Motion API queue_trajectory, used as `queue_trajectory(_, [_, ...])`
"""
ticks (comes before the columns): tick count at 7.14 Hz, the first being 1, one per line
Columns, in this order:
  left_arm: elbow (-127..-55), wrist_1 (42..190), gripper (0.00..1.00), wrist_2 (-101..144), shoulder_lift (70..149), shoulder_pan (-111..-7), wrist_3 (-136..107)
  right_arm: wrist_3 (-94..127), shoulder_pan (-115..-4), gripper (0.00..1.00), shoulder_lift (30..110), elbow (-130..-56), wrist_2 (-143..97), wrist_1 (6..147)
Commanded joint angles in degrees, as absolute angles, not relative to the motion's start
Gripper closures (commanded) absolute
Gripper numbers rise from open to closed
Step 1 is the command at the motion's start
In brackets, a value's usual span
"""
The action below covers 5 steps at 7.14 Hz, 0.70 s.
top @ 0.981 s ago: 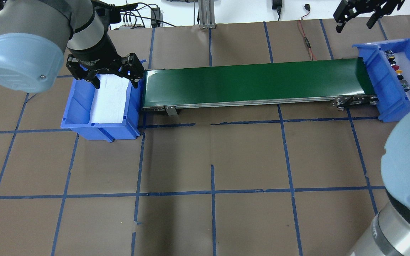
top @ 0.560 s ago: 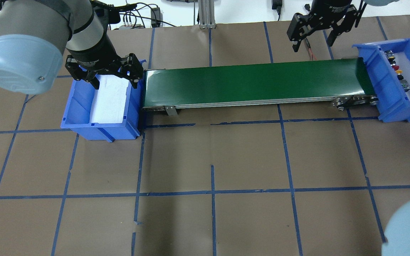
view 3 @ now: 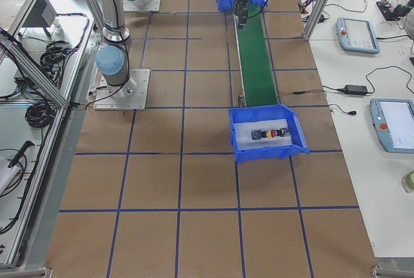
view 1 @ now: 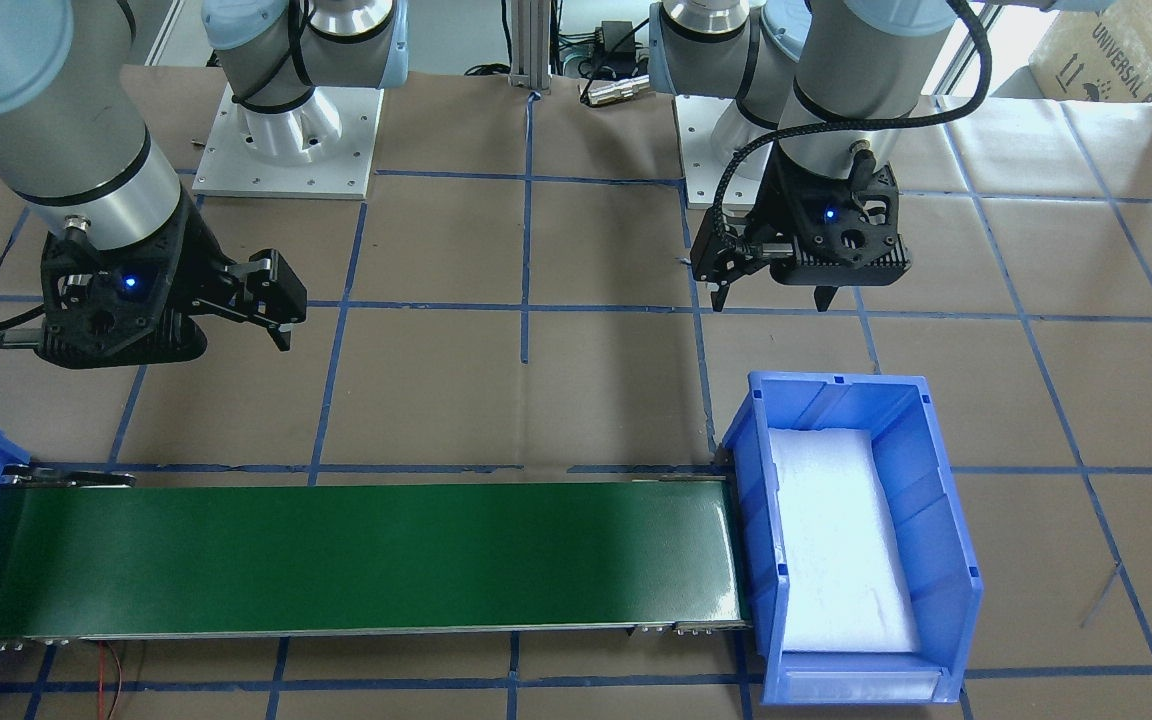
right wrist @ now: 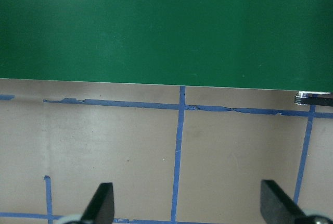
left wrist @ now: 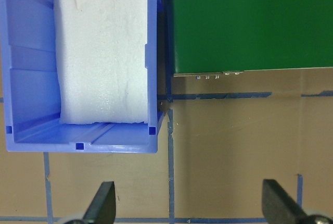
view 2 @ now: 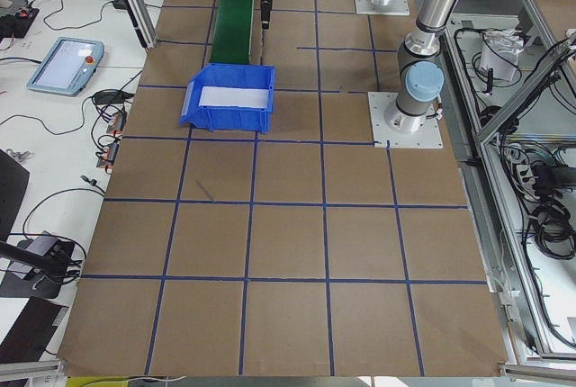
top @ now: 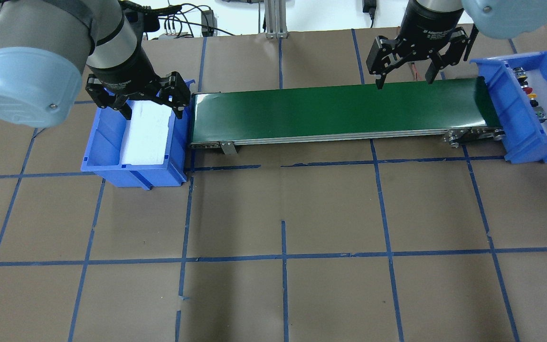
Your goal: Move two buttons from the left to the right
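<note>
The red button and the yellow button lie in a row in the blue right bin at the belt's right end. They also show in the exterior right view. My left gripper is open and holds nothing, high over the blue left bin, where only white foam shows. My right gripper is open and holds nothing, above the back edge of the green conveyor belt near its right end. Both wrist views show the fingers spread wide.
The belt runs between the two bins across the far part of the table. Cables and a red wire lie behind it. Brown paper with a blue tape grid covers the table.
My right arm has swung in from the far right corner to above the belt's right end. My left gripper has stayed over the left bin, open.
</note>
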<state>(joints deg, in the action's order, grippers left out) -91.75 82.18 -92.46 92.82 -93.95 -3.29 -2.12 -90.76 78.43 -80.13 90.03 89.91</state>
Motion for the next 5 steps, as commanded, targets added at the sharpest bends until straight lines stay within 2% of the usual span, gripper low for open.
queue_trajectory(1, [-91.8, 82.2, 0.0, -92.5, 92.8, -94.0, -3.3, 0.9, -91.0, 0.0, 77.6, -77.4, 89.7, 89.3])
queue_trajectory(5, [-91.8, 82.2, 0.0, -92.5, 92.8, -94.0, -3.3, 1.2, -91.1, 0.0, 77.1, -77.0, 90.2, 88.9])
